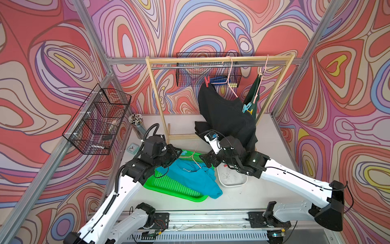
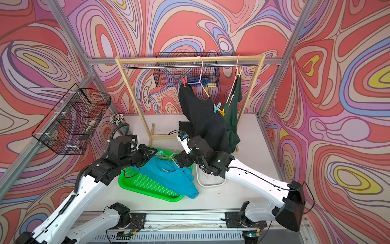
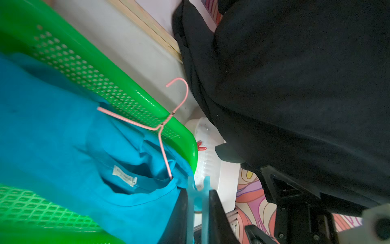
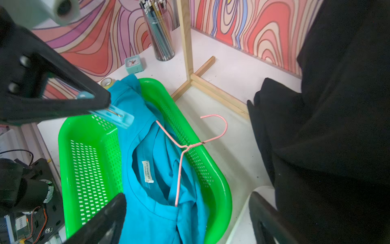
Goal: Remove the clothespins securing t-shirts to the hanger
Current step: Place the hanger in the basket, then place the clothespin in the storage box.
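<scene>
My left gripper (image 3: 198,191) is shut on a light blue clothespin (image 3: 205,200) above the green basket (image 1: 175,187). In that basket lies the turquoise t-shirt (image 1: 190,175) on a pink hanger (image 4: 179,164). My right gripper (image 4: 186,213) is open and empty, just above the shirt's collar. On the rack, the black t-shirt (image 1: 225,118) hangs from a pink hanger, with a red clothespin (image 1: 207,81) at one shoulder. A light blue clothespin (image 1: 247,107) sits at its other shoulder, and a yellow one (image 1: 250,111) at the dark green t-shirt (image 1: 254,93). Another red clothespin (image 3: 201,146) lies in the white tray (image 1: 232,181).
The wooden rack (image 1: 219,59) stands at the back, its base bar (image 4: 219,95) near the basket. A pencil cup (image 1: 137,124) and a small clock (image 1: 132,147) stand at the left. Wire baskets (image 1: 99,118) hang on the left and back walls.
</scene>
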Tool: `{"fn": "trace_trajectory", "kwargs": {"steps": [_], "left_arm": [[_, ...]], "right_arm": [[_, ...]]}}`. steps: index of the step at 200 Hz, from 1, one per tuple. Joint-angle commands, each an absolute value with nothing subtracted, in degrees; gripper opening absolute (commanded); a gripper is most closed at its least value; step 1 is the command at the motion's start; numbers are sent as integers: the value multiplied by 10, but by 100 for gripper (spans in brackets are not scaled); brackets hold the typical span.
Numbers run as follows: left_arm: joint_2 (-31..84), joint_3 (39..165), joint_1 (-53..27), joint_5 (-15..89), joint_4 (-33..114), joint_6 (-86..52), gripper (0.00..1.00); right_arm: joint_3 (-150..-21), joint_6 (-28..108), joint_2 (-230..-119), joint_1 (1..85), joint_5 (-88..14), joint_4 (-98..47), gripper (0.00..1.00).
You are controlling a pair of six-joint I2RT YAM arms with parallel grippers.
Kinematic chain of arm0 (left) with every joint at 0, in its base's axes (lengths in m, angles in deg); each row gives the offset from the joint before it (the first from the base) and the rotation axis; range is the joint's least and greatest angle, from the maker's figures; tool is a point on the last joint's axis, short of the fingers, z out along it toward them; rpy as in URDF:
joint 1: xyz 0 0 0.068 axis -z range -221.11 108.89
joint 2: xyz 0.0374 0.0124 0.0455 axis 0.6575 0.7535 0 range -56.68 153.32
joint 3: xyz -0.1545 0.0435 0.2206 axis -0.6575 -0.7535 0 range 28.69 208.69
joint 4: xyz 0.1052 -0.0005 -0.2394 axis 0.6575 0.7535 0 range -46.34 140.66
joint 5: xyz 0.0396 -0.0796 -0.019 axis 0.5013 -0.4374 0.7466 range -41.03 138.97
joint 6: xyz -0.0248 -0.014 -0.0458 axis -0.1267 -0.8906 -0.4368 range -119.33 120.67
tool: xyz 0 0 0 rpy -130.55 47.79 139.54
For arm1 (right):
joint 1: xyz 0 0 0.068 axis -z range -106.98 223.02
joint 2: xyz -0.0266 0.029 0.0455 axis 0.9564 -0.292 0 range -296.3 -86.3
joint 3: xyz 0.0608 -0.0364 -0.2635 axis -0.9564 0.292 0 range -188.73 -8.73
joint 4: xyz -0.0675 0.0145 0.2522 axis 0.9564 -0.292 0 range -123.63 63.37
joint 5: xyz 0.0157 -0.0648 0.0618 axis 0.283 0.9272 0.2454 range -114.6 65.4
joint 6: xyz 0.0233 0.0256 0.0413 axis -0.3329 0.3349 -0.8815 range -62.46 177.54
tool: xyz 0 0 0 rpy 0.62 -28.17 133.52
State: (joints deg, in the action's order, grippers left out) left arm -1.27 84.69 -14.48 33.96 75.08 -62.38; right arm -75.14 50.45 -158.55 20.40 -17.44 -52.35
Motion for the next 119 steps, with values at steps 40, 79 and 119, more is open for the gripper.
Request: {"fn": "trace_trajectory", "kwargs": {"steps": [40, 79, 119], "left_arm": [[129, 917, -31, 377, 648, -635, 0], [229, 969, 16, 364, 604, -638, 0], [327, 1029, 60, 343, 575, -645, 0]], "right_arm": [[-701, 504, -1485, 208, -56, -541, 93], [-682, 513, -1429, 208, -6, -550, 94], [-661, 516, -1386, 208, 27, -552, 95]]}}
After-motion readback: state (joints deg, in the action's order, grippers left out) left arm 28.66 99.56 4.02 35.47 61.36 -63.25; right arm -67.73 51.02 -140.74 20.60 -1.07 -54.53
